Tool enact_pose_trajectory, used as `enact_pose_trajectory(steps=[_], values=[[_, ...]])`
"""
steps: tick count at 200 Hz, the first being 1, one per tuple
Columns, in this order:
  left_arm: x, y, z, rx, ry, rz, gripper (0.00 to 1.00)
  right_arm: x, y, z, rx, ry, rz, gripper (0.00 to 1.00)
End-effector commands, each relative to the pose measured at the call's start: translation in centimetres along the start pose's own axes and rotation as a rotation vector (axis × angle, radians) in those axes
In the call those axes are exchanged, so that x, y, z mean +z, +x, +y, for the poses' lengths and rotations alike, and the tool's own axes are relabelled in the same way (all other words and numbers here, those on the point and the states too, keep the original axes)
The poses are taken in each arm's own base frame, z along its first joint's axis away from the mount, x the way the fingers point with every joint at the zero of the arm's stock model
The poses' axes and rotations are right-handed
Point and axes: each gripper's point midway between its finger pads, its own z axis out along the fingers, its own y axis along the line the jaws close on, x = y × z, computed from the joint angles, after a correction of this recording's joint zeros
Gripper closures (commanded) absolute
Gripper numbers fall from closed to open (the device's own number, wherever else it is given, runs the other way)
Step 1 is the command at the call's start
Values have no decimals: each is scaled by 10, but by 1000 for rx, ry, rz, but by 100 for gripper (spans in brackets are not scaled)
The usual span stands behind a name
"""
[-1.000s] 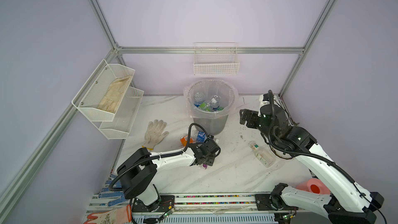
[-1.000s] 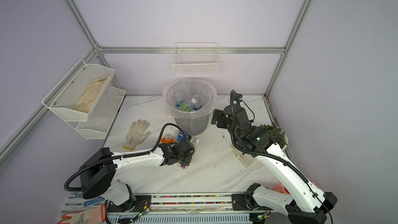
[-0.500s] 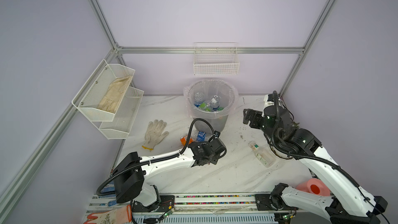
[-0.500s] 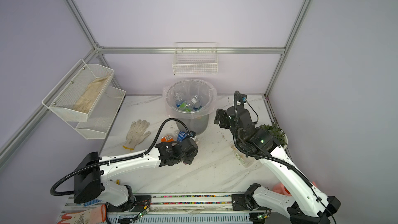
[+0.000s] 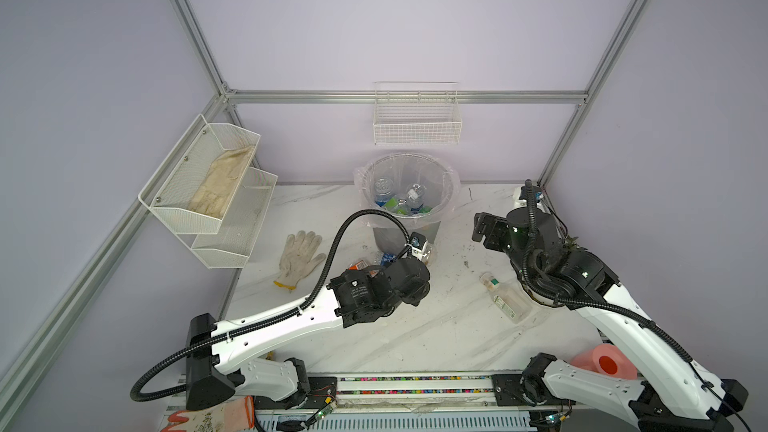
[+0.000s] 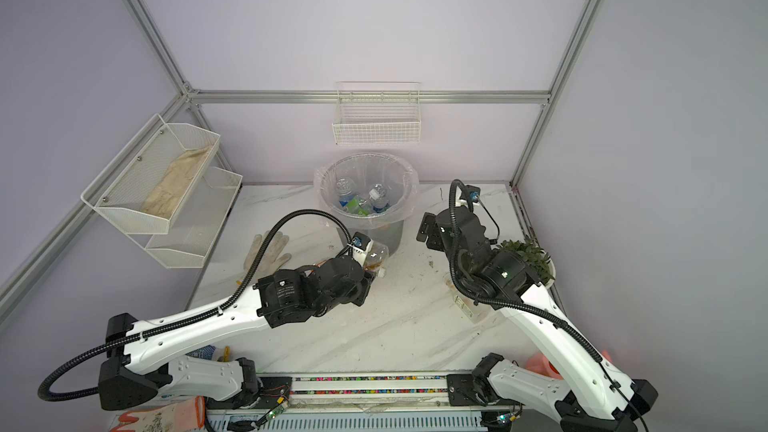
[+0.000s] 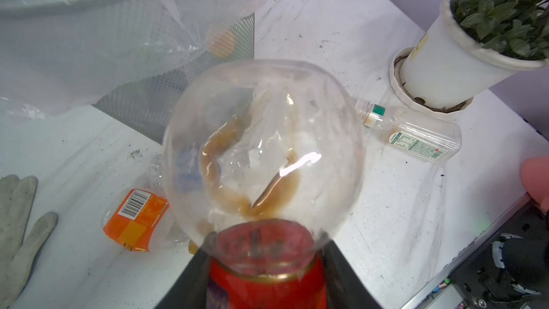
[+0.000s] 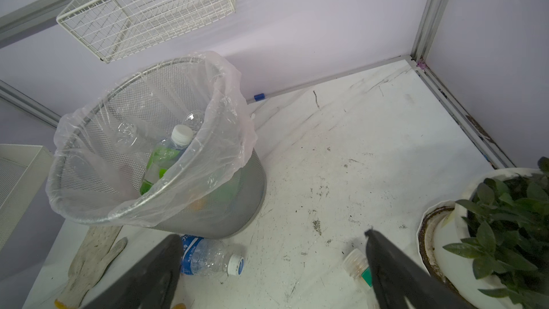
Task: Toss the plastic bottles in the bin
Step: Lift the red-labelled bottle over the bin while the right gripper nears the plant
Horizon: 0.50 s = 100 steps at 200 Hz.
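Left arm had stretched forward and risen since a second before, lifting its bottle off the tabletop (image 5: 415, 338) toward the bin (image 8: 231, 203). Right arm had shifted only slightly.

- Held bottle (image 7: 264, 144): clear and round-bodied, red label, smears of brown liquid inside. The left fingers (image 7: 344, 280) were closed on the red-labelled part. It hung clear of the tabletop, just beside the bin's near wall and not over the opening.
- Bin: grey mesh, round, with a clear bag folded over the rim. It stood at the back of the tabletop under a white wire basket (image 5: 417, 126).
- In the bin: a green-labelled bottle with a white cap (image 8: 166, 156), leaning upright, and clear blue-labelled bottles (image 5: 409, 197) around it.
- Left on the tabletop:
  - A crushed blue-labelled bottle (image 8: 208, 258) lay on its side, just beside the bin's foot.
  - An orange-labelled bottle (image 7: 136, 218) lay on its side near it, barcode up.
  - A flat clear bottle (image 5: 505, 297) with a green neck band and a green-printed label lay just beside the white plant pot (image 7: 439, 63).
- Right fingers (image 8: 395, 271): spread wide, nothing between them. They hung above the tabletop to the right of the bin.
- A white work glove (image 5: 301, 257) lay flat to the left of the bin.
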Motion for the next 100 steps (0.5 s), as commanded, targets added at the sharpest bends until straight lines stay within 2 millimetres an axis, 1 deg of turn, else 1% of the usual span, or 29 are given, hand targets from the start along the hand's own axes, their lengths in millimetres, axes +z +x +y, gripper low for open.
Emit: enact_pose_trajectory(steps=[1, 46, 100], values=[[-39, -51, 5, -26, 11, -146, 60, -2, 8, -13, 4, 40, 14, 2], [-62, -74, 16, -16, -4, -224, 60, 3, 24, -21, -6, 60, 50, 2], [-97, -102, 35, -31, -32, -333, 60, 8, 40, -27, -17, 75, 83, 3]])
